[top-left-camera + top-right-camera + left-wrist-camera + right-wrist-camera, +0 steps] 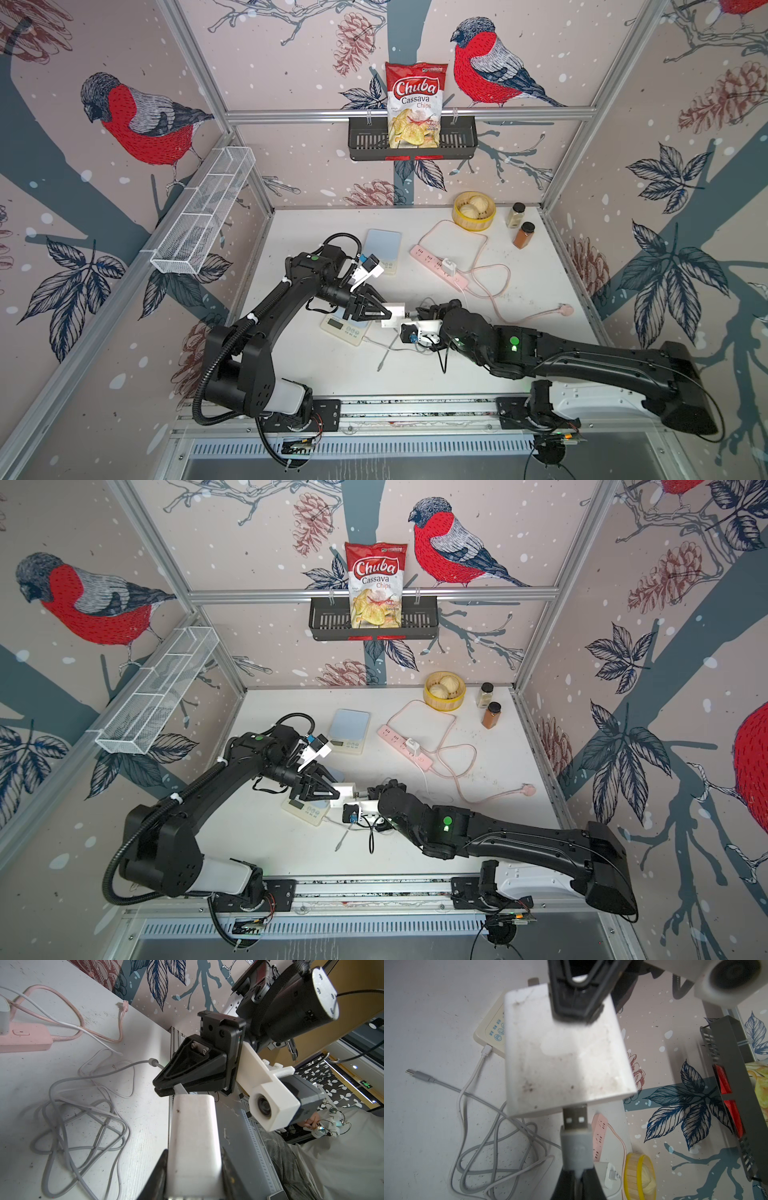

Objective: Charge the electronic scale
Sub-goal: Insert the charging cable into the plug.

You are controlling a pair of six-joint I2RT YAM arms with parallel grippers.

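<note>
A cream electronic scale (343, 328) (492, 1026) lies on the table with a thin white cable (481, 1059) plugged into its side. My left gripper (384, 313) (194, 1178) hovers over it, shut on a white power bank (193, 1126) (566, 1059). My right gripper (411, 314) (576, 1174) is shut on the grey USB plug (576, 1142) of a grey cable. The plug's metal tip (575, 1120) meets the power bank's end face; how far in it sits I cannot tell. That cable's other small plug (415, 1073) lies loose on the table.
A second scale (384, 249) with a pale blue plate sits further back. A pink power strip (440, 266) with a white charger, its looped pink cord, a yellow steamer basket (473, 210) and two spice jars (519, 224) fill the back right. Tangled cable (83, 1115) lies beneath the grippers.
</note>
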